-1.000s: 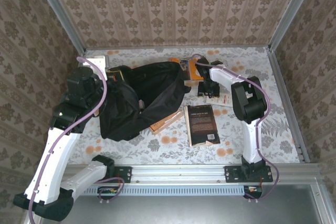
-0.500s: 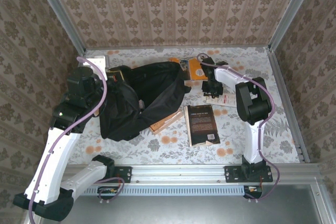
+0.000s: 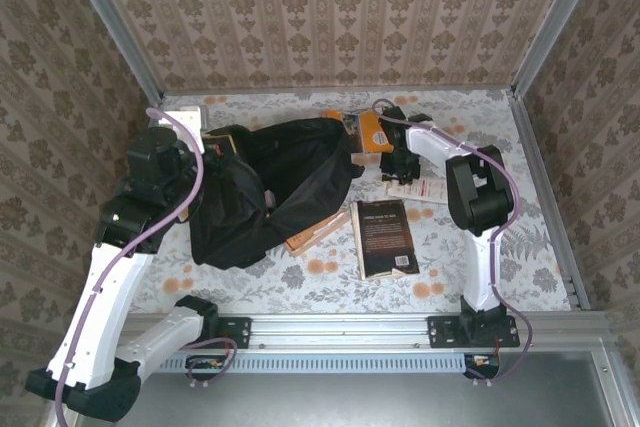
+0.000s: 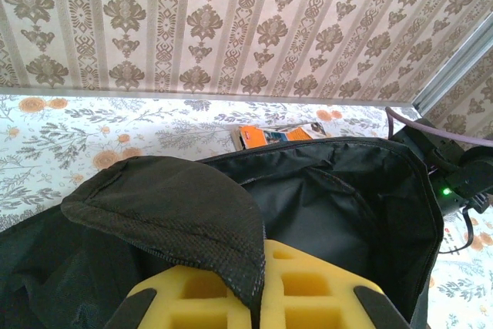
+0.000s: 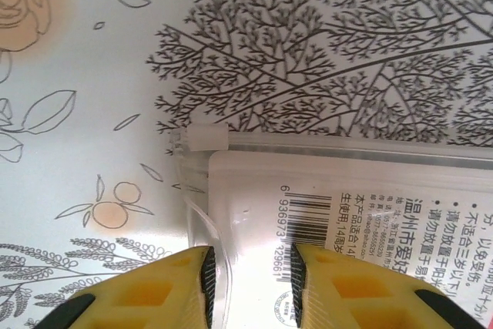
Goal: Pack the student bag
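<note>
The student bag, a large black soft backpack, lies on its side at the table's middle left with its mouth facing right. My left gripper is at the bag's upper left. In the left wrist view it is shut on a black mesh flap of the bag, and the dark inside of the bag gapes beyond. My right gripper hangs over a clear zip packet. Its yellow fingers stand narrowly apart over the packet's left end, by the barcode.
An orange book lies behind the bag's mouth. A dark book lies on the floral tablecloth in front of the packet, and a wood-coloured one pokes out from under the bag. Patterned walls close in three sides.
The right arm shifted slightly right, then back left, staying over the packet. The left arm and the bag have not moved.
</note>
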`<action>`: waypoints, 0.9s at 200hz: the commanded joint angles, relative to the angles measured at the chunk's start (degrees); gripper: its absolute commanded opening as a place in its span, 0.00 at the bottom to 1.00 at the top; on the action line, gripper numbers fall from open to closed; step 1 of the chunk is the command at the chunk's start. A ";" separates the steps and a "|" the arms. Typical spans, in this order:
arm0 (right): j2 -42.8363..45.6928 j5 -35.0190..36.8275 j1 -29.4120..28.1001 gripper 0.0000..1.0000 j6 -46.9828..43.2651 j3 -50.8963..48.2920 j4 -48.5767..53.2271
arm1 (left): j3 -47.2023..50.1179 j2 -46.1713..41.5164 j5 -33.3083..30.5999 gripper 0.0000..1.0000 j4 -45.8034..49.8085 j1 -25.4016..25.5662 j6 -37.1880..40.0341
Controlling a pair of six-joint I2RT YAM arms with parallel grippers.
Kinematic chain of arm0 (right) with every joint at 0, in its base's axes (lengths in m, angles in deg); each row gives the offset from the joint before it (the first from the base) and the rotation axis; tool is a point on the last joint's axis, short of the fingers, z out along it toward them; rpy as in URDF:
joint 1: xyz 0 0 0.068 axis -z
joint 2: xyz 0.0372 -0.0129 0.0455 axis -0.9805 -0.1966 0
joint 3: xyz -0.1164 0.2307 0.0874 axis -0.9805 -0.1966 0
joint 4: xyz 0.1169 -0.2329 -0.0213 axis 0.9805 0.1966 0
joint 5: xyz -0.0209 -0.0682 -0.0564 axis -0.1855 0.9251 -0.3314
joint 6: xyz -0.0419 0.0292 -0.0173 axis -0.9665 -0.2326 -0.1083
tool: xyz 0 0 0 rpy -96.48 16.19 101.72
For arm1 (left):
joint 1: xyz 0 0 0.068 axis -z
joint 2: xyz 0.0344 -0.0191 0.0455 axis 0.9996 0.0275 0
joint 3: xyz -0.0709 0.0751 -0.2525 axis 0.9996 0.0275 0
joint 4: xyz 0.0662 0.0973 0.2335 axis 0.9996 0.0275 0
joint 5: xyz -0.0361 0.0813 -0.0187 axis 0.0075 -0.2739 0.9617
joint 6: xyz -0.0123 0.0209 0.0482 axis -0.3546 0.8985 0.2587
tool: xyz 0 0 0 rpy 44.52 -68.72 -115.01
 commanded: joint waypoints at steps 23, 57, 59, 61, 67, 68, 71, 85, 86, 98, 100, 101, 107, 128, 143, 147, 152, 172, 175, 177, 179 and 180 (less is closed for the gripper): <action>-4.32 -3.02 -1.77 0.33 -0.86 2.13 2.91 | -0.39 -1.68 0.32 0.00 -2.58 -0.46 0.05; -4.51 -2.15 -2.73 0.35 -2.34 5.03 5.66 | -0.15 -1.86 0.62 0.00 -2.86 -0.42 0.01; -4.50 -2.20 -2.80 0.35 -2.45 5.24 5.83 | -0.12 -1.90 0.62 0.00 -2.92 -0.42 -0.03; -4.52 -2.13 -2.91 0.36 -2.46 5.40 5.94 | -0.11 -1.93 0.62 0.00 -2.89 -0.49 -0.04; -4.61 -1.96 -3.00 0.36 -2.68 5.94 6.37 | -0.03 -2.02 0.67 0.00 -2.94 -0.44 -0.05; -4.61 -1.96 -3.00 0.36 -2.64 6.03 6.41 | -0.02 -2.02 0.64 0.00 -2.99 -0.47 -0.05; -4.66 -1.90 -3.08 0.36 -2.76 6.28 6.63 | 0.02 -2.07 0.63 0.00 -2.95 -0.44 0.01; -5.11 -1.78 -3.50 0.36 -2.87 7.15 7.36 | 0.16 -2.28 0.79 0.00 -3.02 -0.42 -0.05; -5.12 -1.78 -3.52 0.36 -2.87 7.26 7.43 | 0.12 -2.28 0.80 0.00 -3.02 -0.46 -0.09; -5.64 -1.84 -3.76 0.36 -3.02 7.94 8.02 | 0.27 -2.37 0.84 0.00 -2.98 -0.44 -0.05; -5.72 -1.80 -3.78 0.36 -3.04 8.05 8.09 | 0.25 -2.42 0.81 0.00 -2.95 -0.43 -0.11; -5.78 -1.79 -3.79 0.36 -3.04 8.14 8.10 | 0.25 -2.40 0.85 0.00 -2.95 -0.47 -0.08; -6.07 -1.70 -3.98 0.36 -3.04 8.42 8.40 | 0.27 -2.48 0.92 0.00 -2.97 -0.47 -0.10; -6.89 -0.89 -4.53 0.36 -3.26 10.01 9.59 | 0.22 -2.66 0.98 0.00 -2.69 -0.43 -0.13; -7.16 0.85 -5.14 0.36 -3.58 11.36 10.85 | 0.16 -2.66 1.01 0.00 -2.68 -0.46 -0.13; -7.24 1.35 -5.27 0.35 -3.66 11.68 11.17 | 0.24 -2.72 0.98 0.00 -2.68 -0.47 -0.13; -7.41 1.67 -5.45 0.35 -3.80 11.97 11.48 | 0.25 -2.76 1.08 0.00 -2.68 -0.42 -0.13; -7.84 2.16 -5.68 0.33 -3.92 12.39 12.00 | 0.31 -2.87 1.06 0.00 -2.77 -0.47 -0.13; -7.86 2.17 -5.72 0.32 -3.79 12.33 11.99 | 0.32 -2.82 0.98 0.00 -2.77 -0.43 -0.13; -7.93 2.17 -5.70 0.32 -3.82 12.35 12.03 | 0.29 -2.88 1.02 0.00 -2.77 -0.44 -0.09; -8.01 2.19 -5.72 0.31 -3.83 12.29 12.02 | 0.26 -2.88 1.01 0.00 -2.77 -0.43 -0.04; -8.03 2.23 -5.72 0.31 -3.79 12.29 12.00 | 0.29 -2.93 0.99 0.00 -2.77 -0.47 -0.04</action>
